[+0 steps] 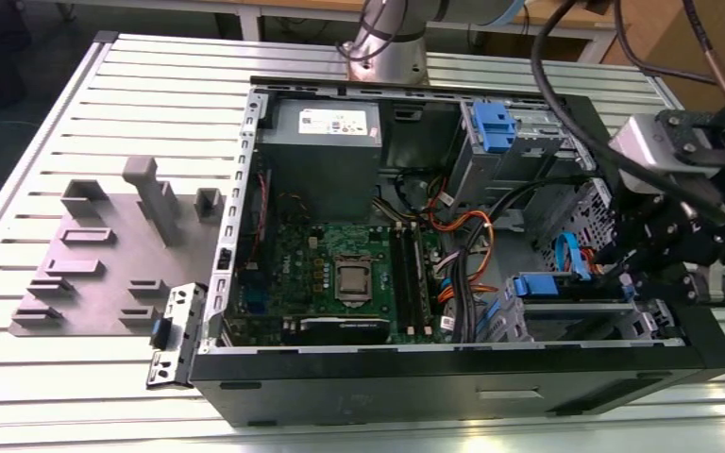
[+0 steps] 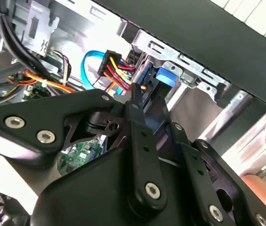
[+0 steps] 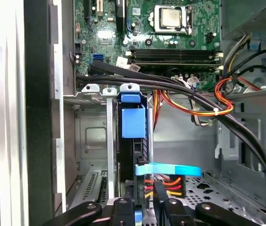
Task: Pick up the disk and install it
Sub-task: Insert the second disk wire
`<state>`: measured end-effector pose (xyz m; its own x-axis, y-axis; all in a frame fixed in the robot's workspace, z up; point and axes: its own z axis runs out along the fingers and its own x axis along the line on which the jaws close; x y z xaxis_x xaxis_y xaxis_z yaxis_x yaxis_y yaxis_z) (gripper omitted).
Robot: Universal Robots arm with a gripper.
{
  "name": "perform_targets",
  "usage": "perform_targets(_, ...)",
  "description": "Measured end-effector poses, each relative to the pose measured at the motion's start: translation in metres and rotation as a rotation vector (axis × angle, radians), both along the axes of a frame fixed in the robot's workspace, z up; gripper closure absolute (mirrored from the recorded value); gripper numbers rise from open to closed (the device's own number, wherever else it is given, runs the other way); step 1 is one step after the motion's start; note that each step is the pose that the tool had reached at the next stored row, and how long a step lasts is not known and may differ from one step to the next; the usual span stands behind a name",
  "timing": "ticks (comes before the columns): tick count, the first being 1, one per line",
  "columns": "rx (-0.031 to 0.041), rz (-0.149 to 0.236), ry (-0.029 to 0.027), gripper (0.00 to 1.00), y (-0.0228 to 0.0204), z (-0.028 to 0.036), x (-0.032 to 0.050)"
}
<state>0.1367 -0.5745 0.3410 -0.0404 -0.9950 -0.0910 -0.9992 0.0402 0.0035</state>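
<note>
The disk (image 3: pixel 133 123) stands on edge in the lower drive bay of the open computer case (image 1: pixel 463 373), its blue carrier rail facing the first wrist view. The same blue rail end (image 2: pixel 165 76) appears past the fingertips in the second wrist view, and as a blue block (image 1: pixel 547 284) in the exterior view. My gripper (image 3: pixel 142 188) reaches into that bay from the exterior view's right (image 1: pixel 627 274). Its two black fingers (image 2: pixel 135 101) are part open near the disk's near edge.
A blue data cable (image 3: pixel 170 169) and red-yellow power wires (image 3: pixel 163 184) lie just beside the disk. Thick black cables (image 3: pixel 194 99) cross above the bay. A person's hand (image 2: pixel 265 186) is out beyond the case's outer edge. A grey fixture plate (image 1: pixel 110 255) lies outside, at the exterior view's left.
</note>
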Motion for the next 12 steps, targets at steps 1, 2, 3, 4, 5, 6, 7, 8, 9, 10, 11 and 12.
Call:
perform_targets(1,0.0003,0.0,0.0,0.7,0.0,0.0041,0.0)
perform_targets(2,0.0012,0.0,0.0,0.7,0.0,0.0083,0.0)
perform_targets(3,0.0015,0.0,0.0,0.7,0.0,0.0124,0.0)
perform_targets(4,0.002,0.0,0.0,0.7,0.0,0.0163,0.0)
perform_targets(5,0.0026,0.0,0.0,0.7,0.0,0.0198,0.0)
perform_targets(6,0.0032,0.0,0.0,0.7,0.0,0.0235,0.0)
perform_targets(7,0.0035,0.0,0.0,0.7,0.0,0.0264,0.0)
perform_targets(8,0.0036,0.0,0.0,0.7,0.0,0.0285,0.0)
perform_targets(9,0.0037,0.0,0.0,0.7,0.0,0.0292,0.0)
perform_targets(10,0.0039,0.0,0.0,0.7,0.0,0.0291,0.0)
perform_targets(11,0.004,0.0,0.0,0.7,0.0,0.0291,0.0)
perform_targets(12,0.004,0.0,0.0,0.7,0.0,0.0291,0.0)
